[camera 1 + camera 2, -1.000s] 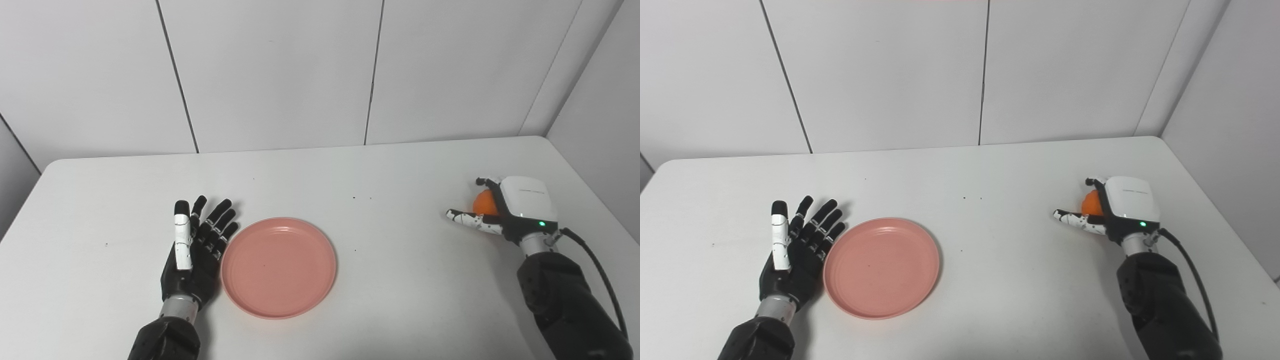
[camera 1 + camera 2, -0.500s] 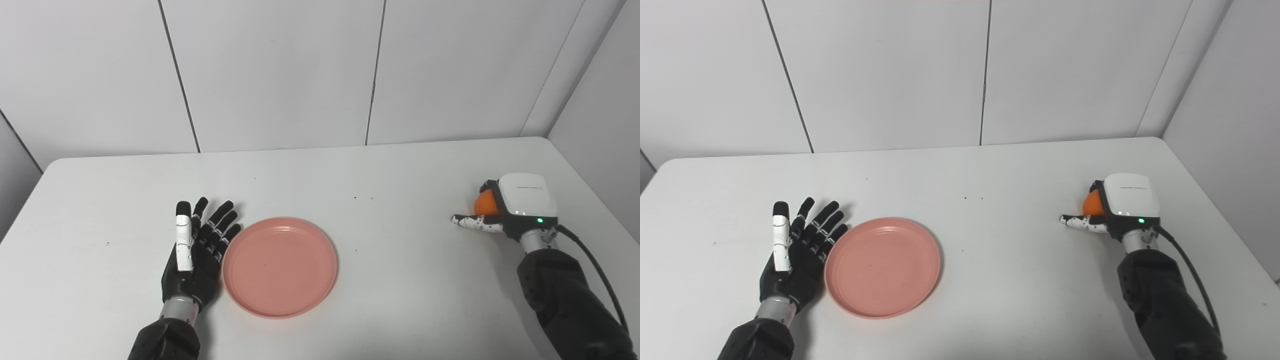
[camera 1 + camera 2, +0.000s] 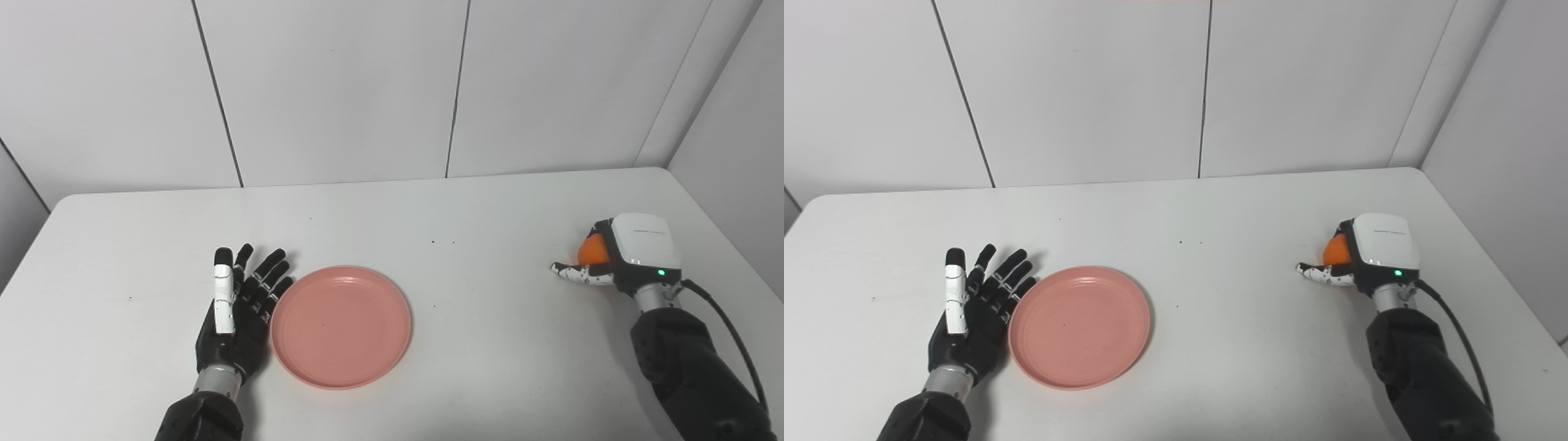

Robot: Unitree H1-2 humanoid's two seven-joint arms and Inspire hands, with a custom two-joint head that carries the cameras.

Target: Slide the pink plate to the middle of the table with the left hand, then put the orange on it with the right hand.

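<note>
— Although the orange (image 3: 591, 250) is wrapped by the right hand (image 3: 618, 257) at the right edge of the frame, can a firm hold be confirmed?

— Not fully. The fingers are seen curled around the fruit, with the thumb stretched toward frame left beneath it, so the hand is judged to be clamped on the orange; whether the fruit has been raised off the white table (image 3: 502, 343) cannot be told, since most of it is hidden behind the white back of the hand.

— Where is the pink plate (image 3: 341, 326) placed relative to that hand?

— It is found in the lower middle of the frame, somewhat left of centre, well apart from the orange. From the right hand it lies toward frame left and a little lower in the picture, so a long sideways carry across bare tabletop is called for.

— And the left hand (image 3: 240, 306)?

— It is laid flat at lower left, palm turned up, fingers spread and holding nothing. Its fingertips (image 3: 283, 283) are just beside the plate's left rim, possibly touching it; that cannot be settled. The plate is far nearer to this hand than to the right one.

— Is the slide judged complete?

— Roughly; the plate is taken to be near enough to the middle. No long axis need be considered for either thing, both being round, so only the direction of the carry matters: leftward and slightly down-frame, ending above the plate's centre.
</note>
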